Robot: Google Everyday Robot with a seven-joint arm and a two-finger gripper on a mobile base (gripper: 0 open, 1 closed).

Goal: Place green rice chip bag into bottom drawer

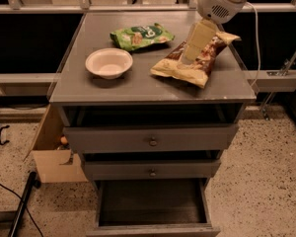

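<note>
Small crinkly bright-green rice chip bag [140, 36] lies flat on the back of the grey cabinet top [138, 87], left of centre; nothing touching it, and the gripper is clear of it.

Grey wooden bottom drawer [150, 204] is pulled out at the foot of the cabinet; I see a dark flat floor and low side walls with nothing in it.

Pale cream-coloured gripper [191, 51] hangs from the white arm housing [222, 1] at top right, angled down and to the left; it sits over the larger brown-and-yellow chip bag [197, 63], well right of the green bag; I cannot tell if it touches that bag, and I cannot tell if it is released or clenched.

Round white bowl [109, 63] stands upright on the cabinet top, in front of the green bag and left of the brown-and-yellow one, apart from both.

Upper grey drawer front [118, 139] and middle grey drawer front [118, 171] are closed, each with a small round metal knob in the middle.

Open brown cardboard box [52, 157] sits on the speckled floor [261, 181] against the cabinet's left side; black cable [10, 191] runs across the floor at lower left.
</note>
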